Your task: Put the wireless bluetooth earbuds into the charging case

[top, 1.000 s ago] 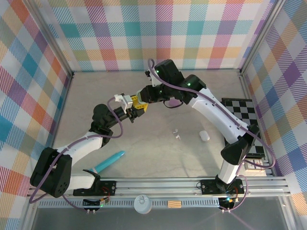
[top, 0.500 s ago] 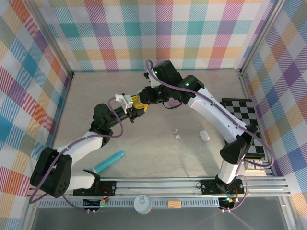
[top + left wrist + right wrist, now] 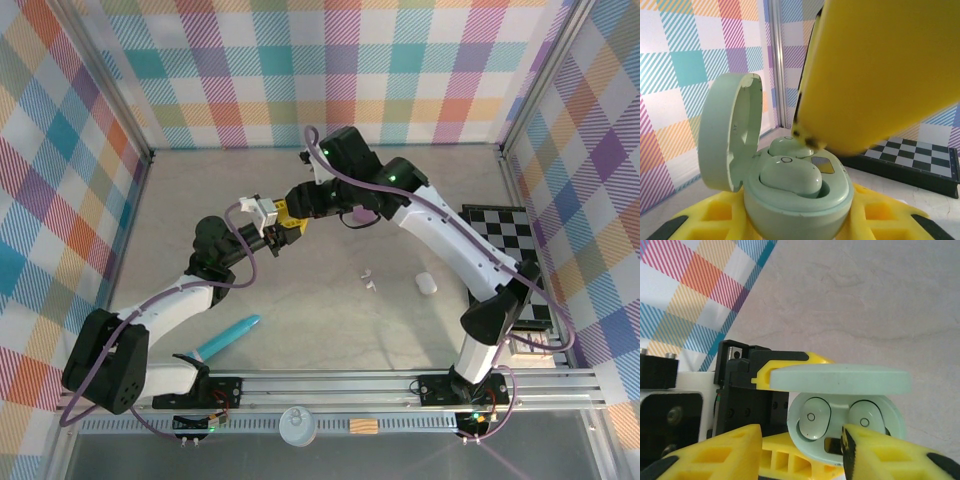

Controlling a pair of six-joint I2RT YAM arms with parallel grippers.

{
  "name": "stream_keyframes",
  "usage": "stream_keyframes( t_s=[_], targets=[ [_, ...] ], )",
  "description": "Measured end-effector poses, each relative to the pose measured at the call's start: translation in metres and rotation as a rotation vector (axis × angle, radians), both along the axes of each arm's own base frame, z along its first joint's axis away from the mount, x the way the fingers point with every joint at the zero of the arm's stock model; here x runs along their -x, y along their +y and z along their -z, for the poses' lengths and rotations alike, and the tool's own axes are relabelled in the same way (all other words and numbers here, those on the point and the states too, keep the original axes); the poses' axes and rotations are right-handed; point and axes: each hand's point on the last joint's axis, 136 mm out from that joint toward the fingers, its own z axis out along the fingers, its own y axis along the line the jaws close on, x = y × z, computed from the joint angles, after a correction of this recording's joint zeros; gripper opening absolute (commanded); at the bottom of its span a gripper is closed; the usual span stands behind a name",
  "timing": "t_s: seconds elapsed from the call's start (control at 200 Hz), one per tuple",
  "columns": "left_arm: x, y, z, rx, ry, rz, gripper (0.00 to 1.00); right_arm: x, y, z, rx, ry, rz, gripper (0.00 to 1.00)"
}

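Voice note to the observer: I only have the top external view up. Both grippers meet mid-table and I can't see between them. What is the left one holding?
Observer: The left gripper is shut on an open mint green case.
Operator: Any earbuds in it yet?
Observer: Yes, two mint earbuds sit side by side in its wells, plain from the right wrist.
Operator: And the other arm?
Observer: The right gripper is open, nothing between its jaws, close in front of the case.
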Motion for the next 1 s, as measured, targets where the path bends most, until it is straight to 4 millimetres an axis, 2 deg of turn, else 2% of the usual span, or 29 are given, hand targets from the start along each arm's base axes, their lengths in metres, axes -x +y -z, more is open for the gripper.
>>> stream_keyframes(
  t_s=[0.13, 0.22, 0.32, 0.405, 0.53, 0.645, 0.765, 1.0],
  targets=[
    [0.002, 0.001, -0.004, 0.003, -0.009, 0.001, 0.31, 0.008, -0.016, -0.025, -0.035, -0.063, 0.019, 0.51],
    [0.004, 0.001, -0.006, 0.003, -0.015, 0.005, 0.31, 0.006, -0.026, -0.045, -0.065, -0.112, 0.049, 0.53],
    [0.009, 0.001, -0.011, 0.007, -0.029, 0.016, 0.31, -0.004, -0.029, -0.056, -0.079, -0.136, 0.079, 0.55],
    [0.011, 0.002, -0.015, 0.011, -0.039, 0.021, 0.31, -0.022, -0.026, -0.059, -0.078, -0.141, 0.104, 0.57],
    [0.013, 0.002, -0.017, 0.013, -0.045, 0.026, 0.31, -0.047, -0.018, -0.047, -0.054, -0.118, 0.127, 0.58],
    [0.014, 0.002, -0.019, 0.018, -0.044, 0.026, 0.31, -0.054, -0.017, -0.023, -0.011, -0.066, 0.129, 0.6],
    [0.013, 0.003, -0.015, 0.015, -0.018, 0.019, 0.31, -0.051, -0.019, -0.013, -0.006, -0.049, 0.124, 0.6],
    [0.01, 0.005, -0.017, 0.027, -0.012, 0.0, 0.31, -0.021, -0.033, 0.005, -0.035, 0.03, 0.11, 0.64]
  ],
)
